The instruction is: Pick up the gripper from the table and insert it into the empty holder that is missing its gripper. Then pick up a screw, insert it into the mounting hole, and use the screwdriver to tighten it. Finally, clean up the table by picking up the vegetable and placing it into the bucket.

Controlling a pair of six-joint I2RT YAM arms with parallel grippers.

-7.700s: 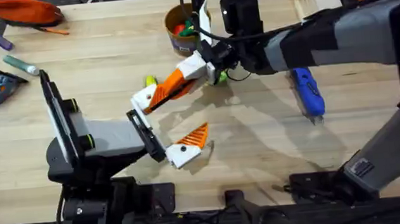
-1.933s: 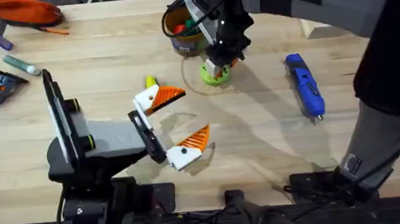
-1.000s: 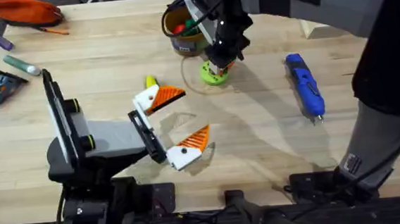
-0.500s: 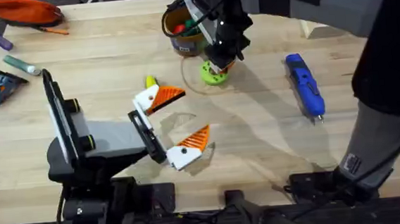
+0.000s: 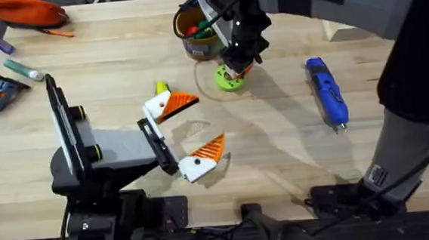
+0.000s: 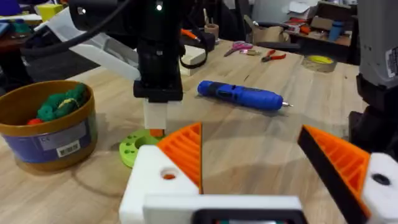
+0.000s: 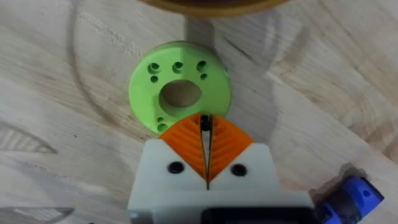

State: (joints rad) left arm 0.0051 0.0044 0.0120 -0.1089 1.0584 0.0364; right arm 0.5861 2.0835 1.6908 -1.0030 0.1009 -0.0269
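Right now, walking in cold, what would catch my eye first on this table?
Probably the right gripper, its orange pads shut on something small and dark, poised over a bright green ring-shaped disc near the table's middle. Just behind stands the bucket of toy pieces, and the blue screwdriver lies on the right side.

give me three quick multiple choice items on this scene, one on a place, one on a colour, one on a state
1. Where is the right gripper?
A. over the green disc
B. over the screwdriver
C. inside the bucket

2. What colour is the screwdriver?
A. red
B. blue
C. white

3. How are the left gripper's fingers set?
A. spread apart, nothing between them
B. shut on the vegetable
C. shut on the screwdriver

Answers:
1 A, its orange pads sit at the disc's rim in the right wrist view.
2 B, its body is blue.
3 A, bare table shows between the fingers overhead.
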